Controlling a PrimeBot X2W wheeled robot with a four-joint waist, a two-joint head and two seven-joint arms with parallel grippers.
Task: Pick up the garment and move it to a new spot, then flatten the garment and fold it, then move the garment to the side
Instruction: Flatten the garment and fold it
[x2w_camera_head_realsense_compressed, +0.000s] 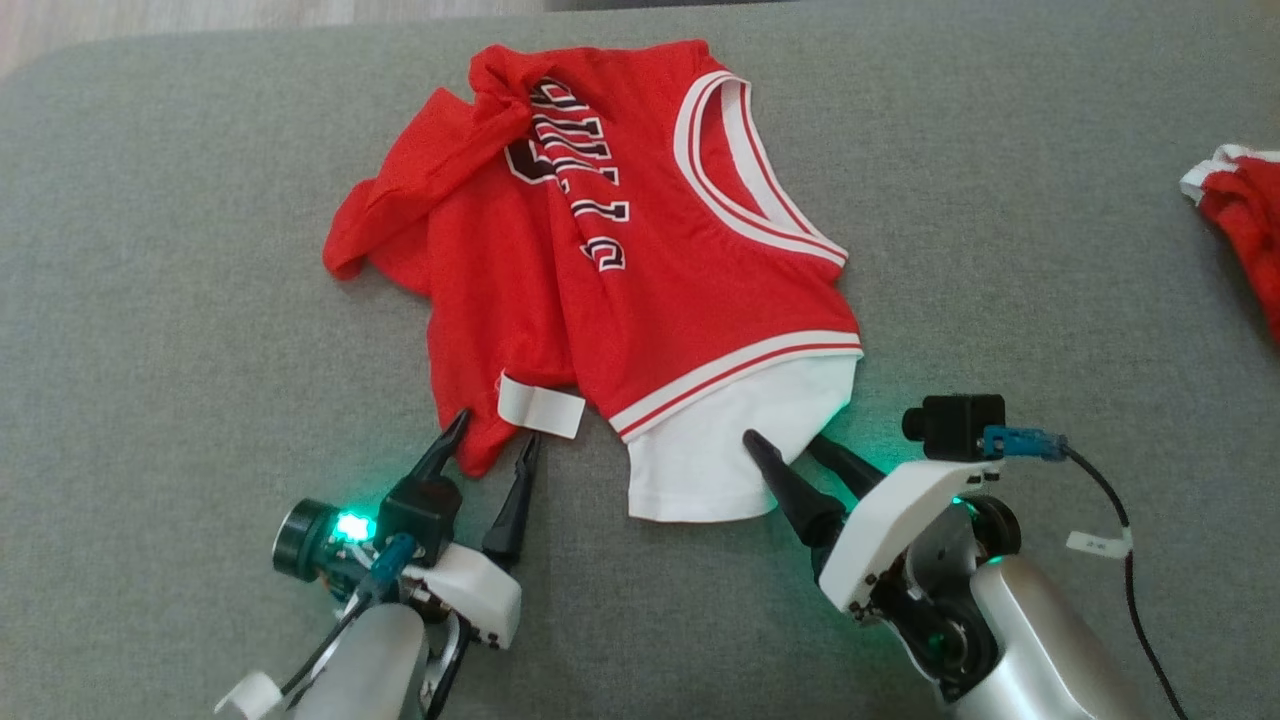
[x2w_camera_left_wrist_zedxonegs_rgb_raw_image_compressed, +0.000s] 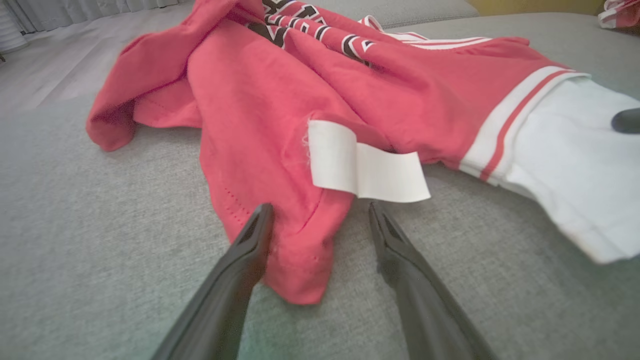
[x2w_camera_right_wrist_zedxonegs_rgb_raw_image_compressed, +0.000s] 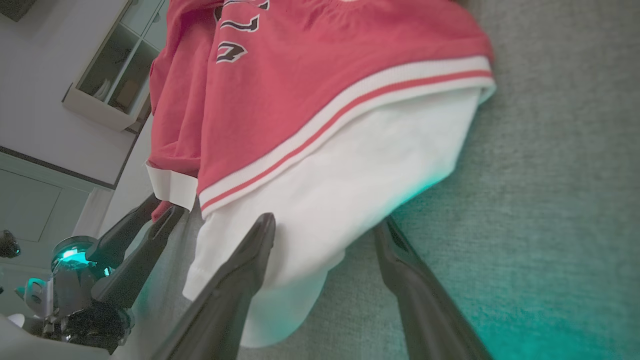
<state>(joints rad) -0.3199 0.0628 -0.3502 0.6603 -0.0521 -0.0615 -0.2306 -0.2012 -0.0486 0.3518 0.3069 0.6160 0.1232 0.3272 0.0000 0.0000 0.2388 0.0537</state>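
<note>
Lying crumpled on a grey woven surface (x2w_camera_head_realsense_compressed: 150, 300), the red jersey (x2w_camera_head_realsense_compressed: 660, 280) sits mid-scene with its lettering up. Its white under-layer and a loose white tag (x2w_camera_head_realsense_compressed: 540, 408) lie toward the near edge. Left gripper (x2w_camera_head_realsense_compressed: 497, 428): fingers spread, straddling the near red corner, not pinching. Right gripper (x2w_camera_head_realsense_compressed: 782, 440): fingers spread, one over the white hem, the other on bare grey beside it. A second red-and-white garment (x2w_camera_head_realsense_compressed: 1240, 210) lies at the far right, well apart. Pale wood floor (x2w_camera_head_realsense_compressed: 200, 20) runs beyond the far edge. Curtains (x2w_camera_left_wrist_zedxonegs_rgb_raw_image_compressed: 75, 7) and a glass-fronted cabinet (x2w_camera_right_wrist_zedxonegs_rgb_raw_image_compressed: 110, 70) stand in the room.
</note>
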